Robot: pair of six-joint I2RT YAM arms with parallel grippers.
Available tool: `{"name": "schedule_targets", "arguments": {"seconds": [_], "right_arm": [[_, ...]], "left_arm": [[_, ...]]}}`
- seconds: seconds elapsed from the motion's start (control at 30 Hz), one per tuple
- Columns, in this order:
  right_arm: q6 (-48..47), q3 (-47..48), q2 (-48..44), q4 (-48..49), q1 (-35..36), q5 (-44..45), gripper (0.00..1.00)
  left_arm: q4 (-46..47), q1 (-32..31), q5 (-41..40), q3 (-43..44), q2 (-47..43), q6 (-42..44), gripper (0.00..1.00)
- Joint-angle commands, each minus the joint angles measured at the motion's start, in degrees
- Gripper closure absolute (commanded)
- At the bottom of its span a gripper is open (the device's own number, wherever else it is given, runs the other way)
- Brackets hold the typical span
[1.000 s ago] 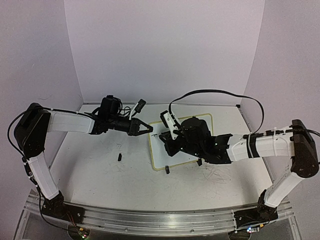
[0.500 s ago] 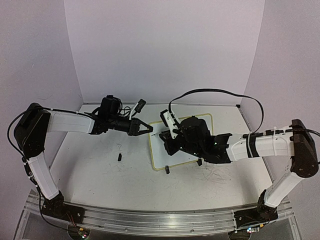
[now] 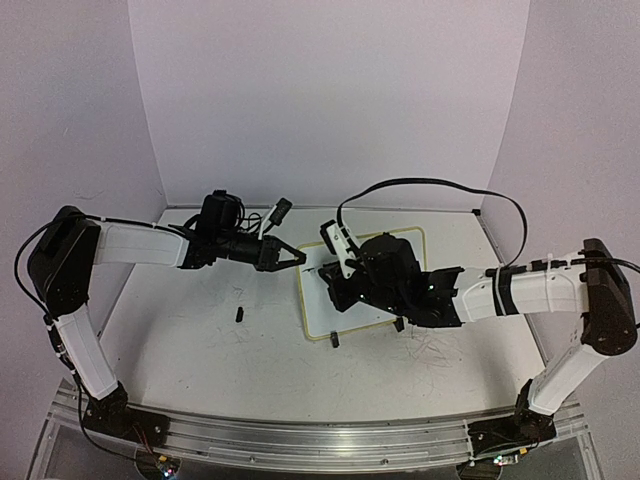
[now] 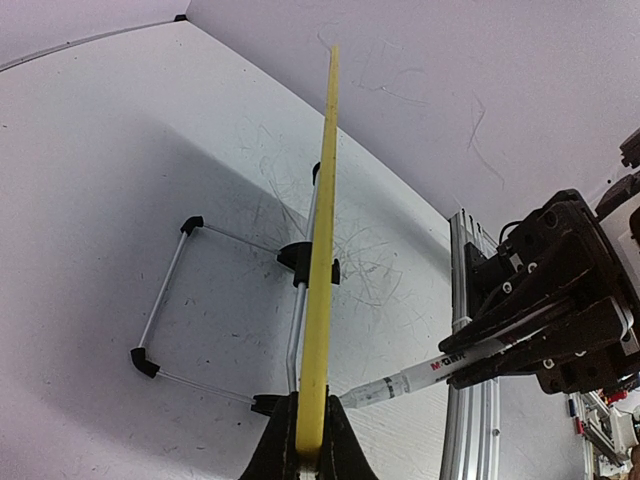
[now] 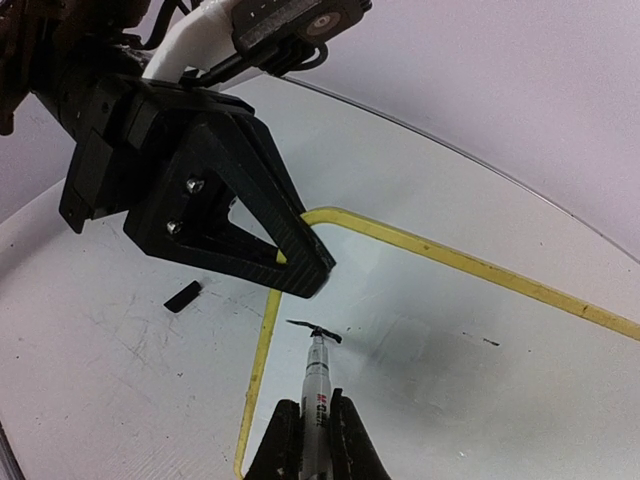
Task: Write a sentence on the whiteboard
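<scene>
The whiteboard (image 3: 318, 302) sits on the worktop (image 3: 190, 330), between my two arms. My left fingers (image 5: 265, 225) are pinched onto its yellow rim at a rounded corner. My right fingers (image 5: 278, 450) are clamped on the marker (image 5: 320, 385), whose tip touches the board. The sentence (image 5: 312, 332) is barely begun, a single short black mark. I judge the board thin, stiff, light and slick, apt to slide under pen pressure, so the rim is the place to hold it.
</scene>
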Motion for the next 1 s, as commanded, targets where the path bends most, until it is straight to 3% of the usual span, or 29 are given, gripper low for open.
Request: {"name": "schedule_targets", "arguments": {"seconds": [0.0, 0.97], "right_arm": [[0.99, 0.21, 0.3, -0.39, 0.0, 0.81, 1.0], [3.72, -2.71, 0.02, -1.14, 0.53, -0.66, 1.0]], "left_arm": [[0.47, -0.3, -0.4, -0.17, -2.59, 0.89, 1.0], [0.42, -0.28, -0.33, -0.13, -2.53, 0.89, 1.0]]}}
